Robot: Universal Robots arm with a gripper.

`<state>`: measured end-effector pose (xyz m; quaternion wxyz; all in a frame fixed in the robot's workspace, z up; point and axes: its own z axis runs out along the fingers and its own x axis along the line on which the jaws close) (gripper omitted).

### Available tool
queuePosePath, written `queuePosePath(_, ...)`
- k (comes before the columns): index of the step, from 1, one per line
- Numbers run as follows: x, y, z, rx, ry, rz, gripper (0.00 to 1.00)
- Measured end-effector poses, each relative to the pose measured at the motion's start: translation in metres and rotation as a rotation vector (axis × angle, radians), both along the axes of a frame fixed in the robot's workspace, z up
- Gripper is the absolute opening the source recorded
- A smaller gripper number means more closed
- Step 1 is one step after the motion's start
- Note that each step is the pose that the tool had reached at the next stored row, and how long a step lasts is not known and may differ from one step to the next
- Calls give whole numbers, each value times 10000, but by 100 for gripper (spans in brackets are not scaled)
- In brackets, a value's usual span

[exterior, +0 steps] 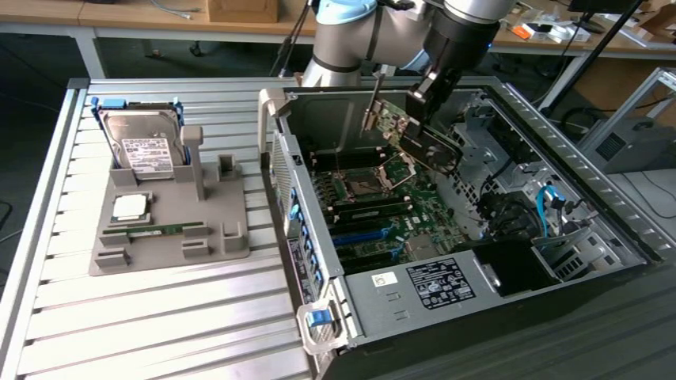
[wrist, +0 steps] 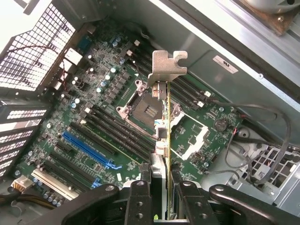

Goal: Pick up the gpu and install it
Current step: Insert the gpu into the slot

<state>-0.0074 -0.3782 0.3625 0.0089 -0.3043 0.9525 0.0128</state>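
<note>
The gpu (exterior: pixel 410 134) hangs tilted above the motherboard (exterior: pixel 396 214) inside the open computer case (exterior: pixel 317 198), its silver end bracket (exterior: pixel 372 103) pointing toward the case's far wall. My gripper (exterior: pixel 425 101) is shut on the card from above. In the wrist view the gpu (wrist: pixel 168 126) appears edge-on, with its bracket (wrist: pixel 167 66) at the far end, over the empty CPU socket (wrist: pixel 147 105). My gripper (wrist: pixel 164 199) clamps the card between its two black fingers (wrist: pixel 139 201).
A grey parts holder (exterior: pixel 169 257) on the slatted table at the exterior view's left carries a silver hard drive (exterior: pixel 142 146), a processor (exterior: pixel 132 207) and a green memory stick (exterior: pixel 158 229). Blue and black expansion slots (wrist: pixel 86 147) lie on the board. Cables (wrist: pixel 262 136) hang near the drive cage.
</note>
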Motion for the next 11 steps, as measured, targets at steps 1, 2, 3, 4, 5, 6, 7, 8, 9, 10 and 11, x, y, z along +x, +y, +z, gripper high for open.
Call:
queuePosePath(1, 0, 0, 0, -1, 0, 23, 27)
queuePosePath(2, 0, 0, 0, -1, 0, 47, 27)
queuePosePath(3, 0, 0, 0, 0, 0, 71, 27)
queuePosePath(4, 0, 0, 0, -1, 0, 93, 27)
queuePosePath(5, 0, 0, 0, -1, 0, 116, 27)
queuePosePath(6, 0, 0, -1, 1, -1, 149, 27)
queuePosePath(7, 0, 0, -1, 0, -1, 175, 27)
queuePosePath(8, 0, 0, -1, 0, -1, 197, 27)
queuePosePath(9, 0, 0, -1, -1, 0, 222, 27)
queuePosePath(10, 0, 0, -1, 0, 0, 252, 27)
queuePosePath(11, 0, 0, -1, 0, 0, 281, 27)
